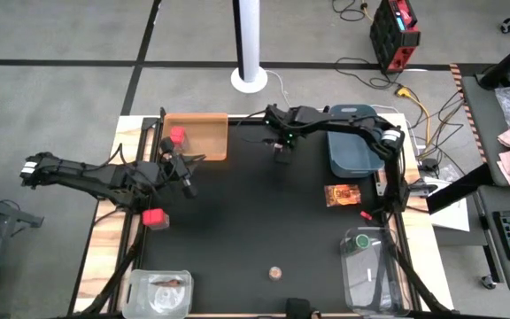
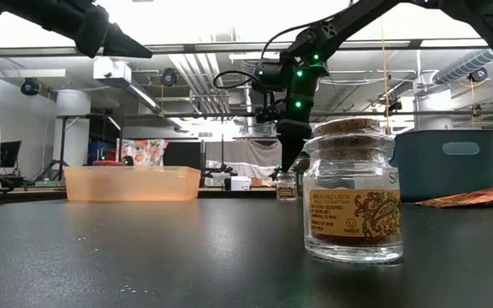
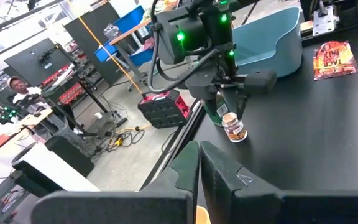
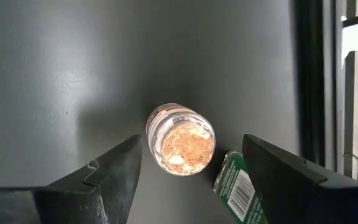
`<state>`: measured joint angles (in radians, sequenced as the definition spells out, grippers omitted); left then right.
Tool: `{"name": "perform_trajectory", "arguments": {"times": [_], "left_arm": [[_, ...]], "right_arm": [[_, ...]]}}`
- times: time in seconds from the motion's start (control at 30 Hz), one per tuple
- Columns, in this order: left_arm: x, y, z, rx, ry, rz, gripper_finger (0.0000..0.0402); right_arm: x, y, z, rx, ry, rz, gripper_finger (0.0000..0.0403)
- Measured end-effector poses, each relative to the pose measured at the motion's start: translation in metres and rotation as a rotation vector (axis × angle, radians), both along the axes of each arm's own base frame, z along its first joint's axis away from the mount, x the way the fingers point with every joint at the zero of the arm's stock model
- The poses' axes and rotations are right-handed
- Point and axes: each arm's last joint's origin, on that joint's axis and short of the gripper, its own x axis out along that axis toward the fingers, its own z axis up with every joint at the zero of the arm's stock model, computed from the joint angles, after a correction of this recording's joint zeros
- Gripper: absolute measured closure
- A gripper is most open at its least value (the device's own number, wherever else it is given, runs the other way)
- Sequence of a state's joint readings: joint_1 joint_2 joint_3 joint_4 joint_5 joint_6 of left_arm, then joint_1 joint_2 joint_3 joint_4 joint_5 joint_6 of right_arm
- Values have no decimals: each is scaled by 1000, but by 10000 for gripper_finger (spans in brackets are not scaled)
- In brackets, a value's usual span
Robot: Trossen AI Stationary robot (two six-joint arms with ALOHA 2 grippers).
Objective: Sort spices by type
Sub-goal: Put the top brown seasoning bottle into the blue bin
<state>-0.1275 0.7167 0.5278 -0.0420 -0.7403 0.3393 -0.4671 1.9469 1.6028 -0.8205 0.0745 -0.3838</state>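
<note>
Directly below our right end effector (image 4: 188, 177), fingers spread, we are seeing the upright cork-topped jar (image 4: 180, 139), at frame centre between them.

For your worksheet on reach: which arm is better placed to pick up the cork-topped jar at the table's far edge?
Right. The right pincer hangs open directly over the cork-topped jar; the left pincer sits shut, off to the side near the orange tray.
</note>
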Motion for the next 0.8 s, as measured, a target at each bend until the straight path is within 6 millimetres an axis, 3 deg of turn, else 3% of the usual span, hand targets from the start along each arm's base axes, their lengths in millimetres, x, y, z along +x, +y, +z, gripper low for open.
{"name": "perform_trajectory", "arguments": {"times": [0.8], "left_arm": [[0, 0, 0, 0, 3, 0, 402]], "right_arm": [[-3, 3, -22, 53, -38, -33, 142]]}}
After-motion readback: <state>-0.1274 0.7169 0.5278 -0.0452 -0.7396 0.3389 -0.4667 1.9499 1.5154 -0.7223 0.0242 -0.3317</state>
